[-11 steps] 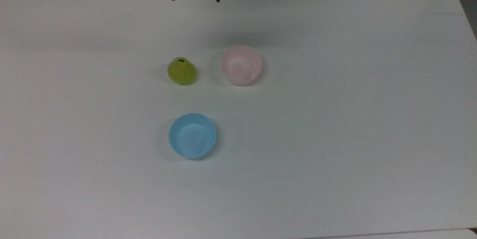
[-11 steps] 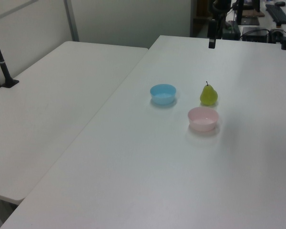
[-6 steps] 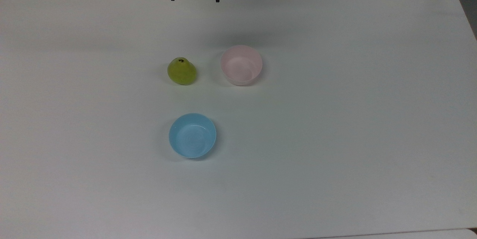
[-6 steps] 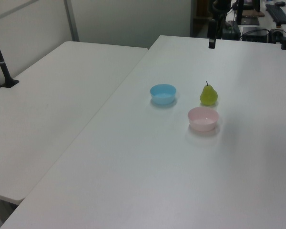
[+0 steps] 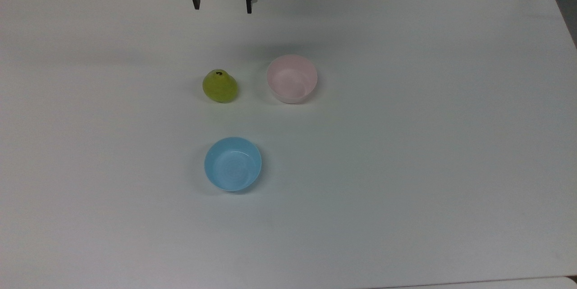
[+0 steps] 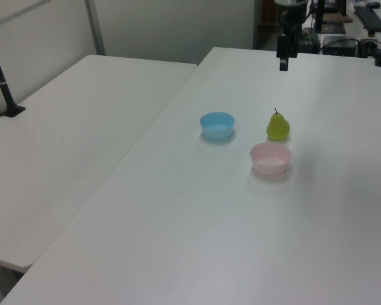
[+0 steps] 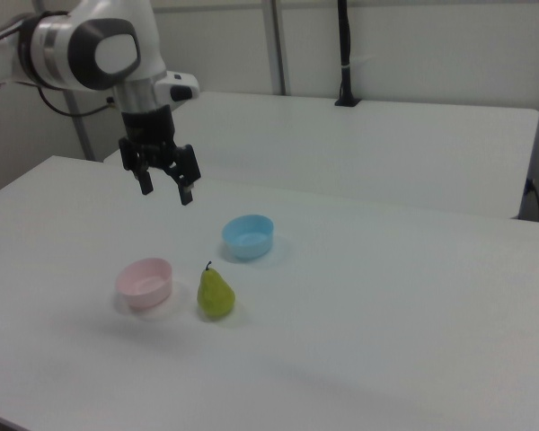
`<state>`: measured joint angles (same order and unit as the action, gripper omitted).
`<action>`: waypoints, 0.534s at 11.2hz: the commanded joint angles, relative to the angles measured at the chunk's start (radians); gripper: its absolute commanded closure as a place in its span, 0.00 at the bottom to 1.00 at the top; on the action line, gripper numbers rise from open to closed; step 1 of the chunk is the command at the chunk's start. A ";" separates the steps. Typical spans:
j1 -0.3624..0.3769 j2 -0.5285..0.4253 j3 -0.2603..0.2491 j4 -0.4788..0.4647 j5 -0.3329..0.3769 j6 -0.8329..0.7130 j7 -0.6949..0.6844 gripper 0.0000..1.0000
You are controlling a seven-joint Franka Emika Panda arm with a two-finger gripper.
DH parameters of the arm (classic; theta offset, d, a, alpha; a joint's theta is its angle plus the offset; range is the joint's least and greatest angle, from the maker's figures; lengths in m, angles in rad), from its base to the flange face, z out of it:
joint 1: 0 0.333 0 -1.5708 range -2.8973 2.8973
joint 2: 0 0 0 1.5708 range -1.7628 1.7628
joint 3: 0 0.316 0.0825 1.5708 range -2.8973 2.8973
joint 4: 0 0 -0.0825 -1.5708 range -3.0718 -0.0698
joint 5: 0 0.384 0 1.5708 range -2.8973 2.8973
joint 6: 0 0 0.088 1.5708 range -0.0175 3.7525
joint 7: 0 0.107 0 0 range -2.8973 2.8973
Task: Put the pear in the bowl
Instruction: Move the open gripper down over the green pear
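Note:
The yellow-green pear [image 5: 219, 86] stands upright on the white table [image 5: 405, 144], stem up, also seen as pear [image 6: 278, 126] and pear [image 7: 215, 292]. The pale pink bowl [image 5: 291, 78] sits empty just to the pear's right in the top view; bowl [image 6: 270, 158], bowl [image 7: 145, 283]. My gripper [image 5: 222, 8] hangs open and empty well above the table near its far edge, beyond the pear; gripper [image 7: 165, 191], gripper [image 6: 283, 63].
A light blue bowl [image 5: 232, 163] sits empty nearer than the pear in the top view; blue bowl [image 7: 248, 236]. A second white table [image 6: 63, 146] adjoins on the left view's left. A black post [image 7: 344, 54] stands on the far table.
The gripper has moved a little toward the pear, to the top view's left and down, still open. Pear and bowls have not moved.

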<state>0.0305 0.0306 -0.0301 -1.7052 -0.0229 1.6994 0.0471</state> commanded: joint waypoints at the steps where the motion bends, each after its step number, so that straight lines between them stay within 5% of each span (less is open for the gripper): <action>1: -0.006 0.046 -0.002 -0.019 -0.011 0.014 0.000 0.00; 6: -0.001 0.110 -0.002 -0.114 -0.060 0.141 0.007 0.00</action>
<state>0.0205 0.1227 -0.0299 -1.7672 -0.0384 1.7713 0.0470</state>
